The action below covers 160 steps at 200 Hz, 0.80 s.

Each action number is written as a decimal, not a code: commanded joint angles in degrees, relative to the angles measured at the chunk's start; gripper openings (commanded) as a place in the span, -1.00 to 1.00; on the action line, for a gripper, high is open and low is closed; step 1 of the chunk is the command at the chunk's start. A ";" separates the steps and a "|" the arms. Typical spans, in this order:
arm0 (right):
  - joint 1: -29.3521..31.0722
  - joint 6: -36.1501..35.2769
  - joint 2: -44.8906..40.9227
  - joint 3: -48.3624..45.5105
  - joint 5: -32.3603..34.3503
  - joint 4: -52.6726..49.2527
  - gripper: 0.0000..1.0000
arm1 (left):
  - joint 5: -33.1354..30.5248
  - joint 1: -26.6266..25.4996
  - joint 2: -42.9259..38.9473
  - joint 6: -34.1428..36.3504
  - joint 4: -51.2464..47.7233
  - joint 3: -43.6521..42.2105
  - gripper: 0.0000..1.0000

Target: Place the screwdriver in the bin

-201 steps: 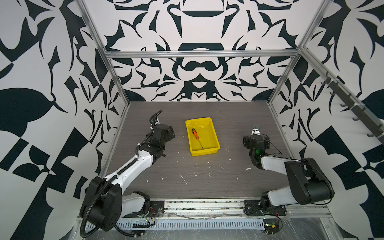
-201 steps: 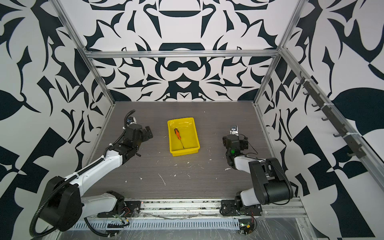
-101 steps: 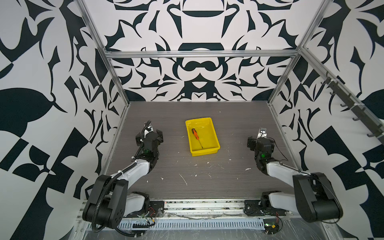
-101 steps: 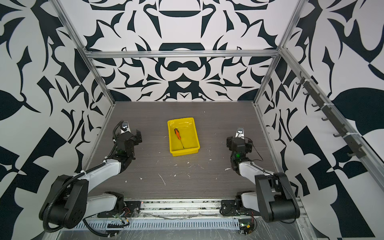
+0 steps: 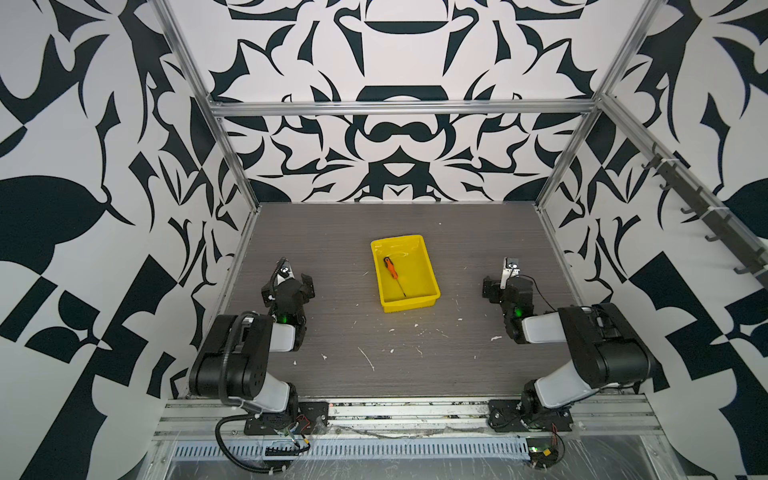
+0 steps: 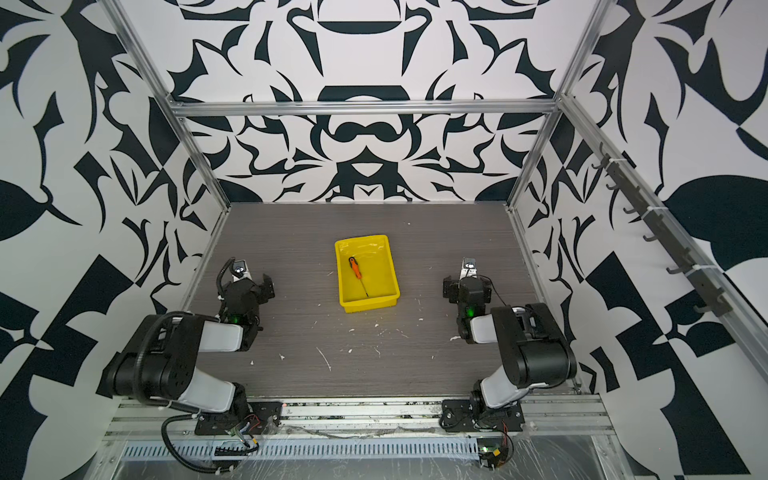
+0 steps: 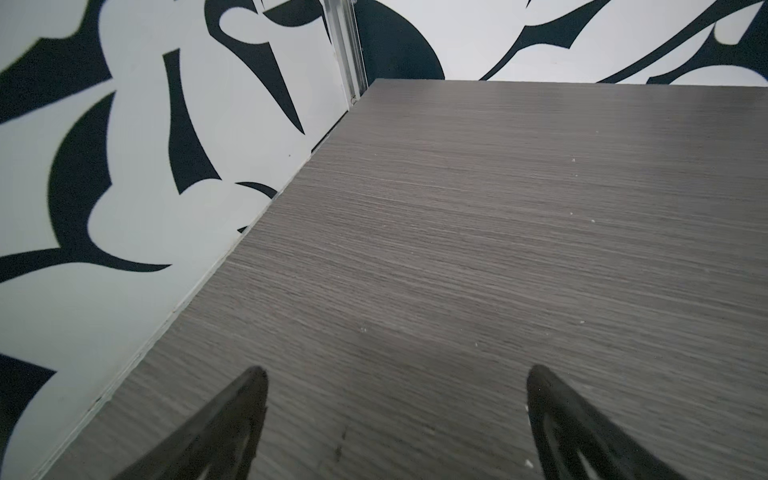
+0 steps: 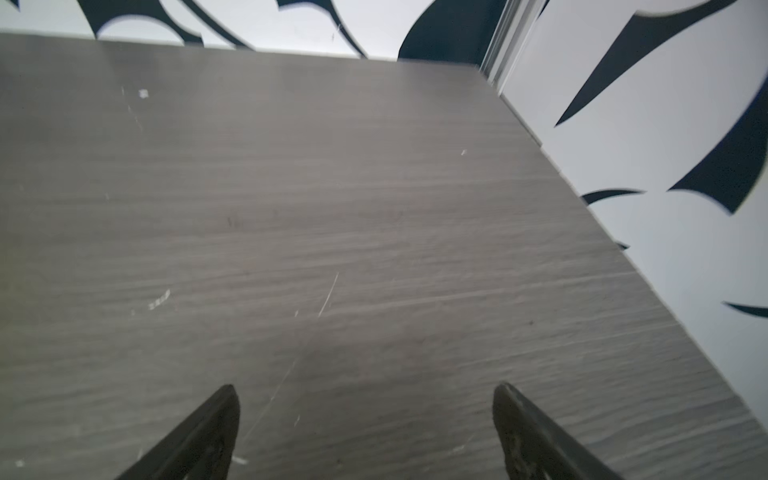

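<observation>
In both top views the screwdriver (image 5: 392,272) is seen lying slantwise inside the bin (image 5: 409,306), its orange handle pointed toward the back wall and its shaft toward the front. The bin is set mid-worktop (image 5: 415,374). In the left wrist view the left hand (image 7: 397,370) is shown spread wide, with nothing held. In the right wrist view the right hand (image 8: 365,387) is likewise parted wide and nothing is gripped.

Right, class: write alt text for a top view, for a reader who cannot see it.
A small orange-handled screwdriver with a thin dark shaft lies inside a shallow bright yellow plastic bin on a grey wood-grain table. The left gripper and right gripper sit apart from it on either side, open and empty.
</observation>
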 commanded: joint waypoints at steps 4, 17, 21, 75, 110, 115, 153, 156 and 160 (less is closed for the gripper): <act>-0.27 0.55 -0.47 -0.22 -0.37 6.77 0.95 | 3.01 1.02 1.63 -1.47 8.82 -0.26 0.99; -0.31 1.04 -1.15 0.24 -0.22 4.66 0.99 | 3.47 1.22 2.13 -1.39 7.79 0.58 1.00; -0.30 0.94 -1.15 0.45 -0.39 4.26 1.00 | 3.59 1.24 1.99 -1.51 6.80 1.02 1.00; -0.27 -2.16 -0.81 1.62 -8.59 2.59 0.99 | 9.32 4.41 1.17 -3.44 -1.85 4.74 0.99; -0.27 -2.24 -0.76 1.63 -8.55 2.52 1.00 | 9.02 4.43 1.06 -3.70 -2.09 4.69 0.99; -0.30 -2.23 -0.79 1.63 -8.58 2.51 1.00 | 9.05 4.45 1.05 -3.76 -2.09 4.69 1.00; -0.28 -2.21 -0.72 1.71 -8.56 2.47 1.00 | 9.01 4.43 1.09 -3.83 -2.04 4.75 0.99; -0.31 -2.20 -0.67 1.71 -8.54 2.47 1.00 | 9.01 4.41 1.08 -3.84 -2.04 4.73 0.99; -0.28 -2.16 -0.62 1.71 -8.48 2.54 1.00 | 9.01 4.42 1.06 -3.81 -2.07 4.70 0.99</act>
